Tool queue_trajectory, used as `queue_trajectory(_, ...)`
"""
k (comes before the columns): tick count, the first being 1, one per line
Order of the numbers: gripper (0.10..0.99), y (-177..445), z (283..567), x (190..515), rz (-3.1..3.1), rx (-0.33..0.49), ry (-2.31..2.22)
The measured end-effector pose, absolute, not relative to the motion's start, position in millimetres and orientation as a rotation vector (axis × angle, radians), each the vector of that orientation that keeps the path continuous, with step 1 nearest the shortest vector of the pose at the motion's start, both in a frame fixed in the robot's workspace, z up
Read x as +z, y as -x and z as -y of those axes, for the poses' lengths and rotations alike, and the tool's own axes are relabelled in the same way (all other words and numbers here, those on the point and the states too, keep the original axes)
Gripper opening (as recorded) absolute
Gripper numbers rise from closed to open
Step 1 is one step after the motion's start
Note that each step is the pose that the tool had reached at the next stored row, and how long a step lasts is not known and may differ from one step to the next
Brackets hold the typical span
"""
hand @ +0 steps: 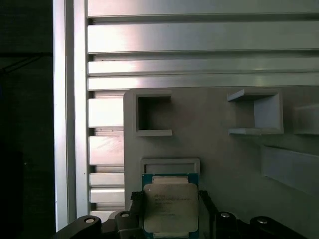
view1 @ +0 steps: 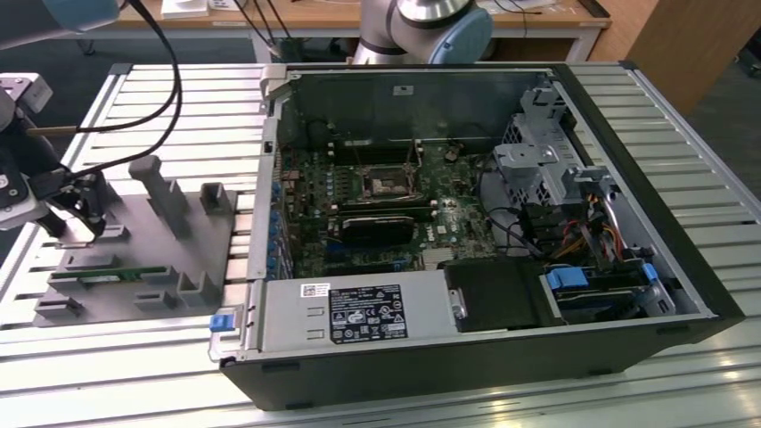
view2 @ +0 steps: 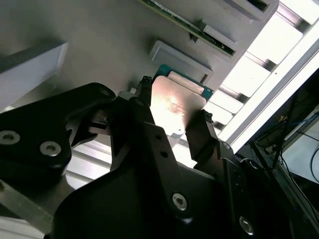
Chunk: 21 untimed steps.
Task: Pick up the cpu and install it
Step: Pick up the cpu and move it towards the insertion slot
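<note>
Gripper of mine low over gray parts tray, 9 o'clock of open computer case in exterior view. Second wrist view: my fingers clamp cpu by opposite edges. First wrist view: cpu pinched above tray; lifted or resting, can't tell.

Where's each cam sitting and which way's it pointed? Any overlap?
Exterior view: off the arm, raised, looking down on the slatted table, open computer case and grey fixture tray; shows the arm base and the gripper at the tray.
First wrist view: on the arm, looking along the gripper onto the tray; its fingers clamp the cpu.
Second wrist view: on the arm, looking obliquely past the gripper at the cpu.
Shared: all three show tray and gripper; both wrist views show the cpu.
</note>
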<state>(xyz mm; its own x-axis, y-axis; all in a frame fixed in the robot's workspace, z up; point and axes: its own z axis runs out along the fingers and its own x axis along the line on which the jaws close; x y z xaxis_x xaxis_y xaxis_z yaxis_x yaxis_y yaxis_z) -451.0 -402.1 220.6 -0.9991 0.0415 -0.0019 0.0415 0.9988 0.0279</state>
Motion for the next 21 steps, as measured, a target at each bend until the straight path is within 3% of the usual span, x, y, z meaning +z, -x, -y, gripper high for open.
queue_trajectory(21,0.525,451.0,402.1,229.7,-3.138,0.044,-0.065)
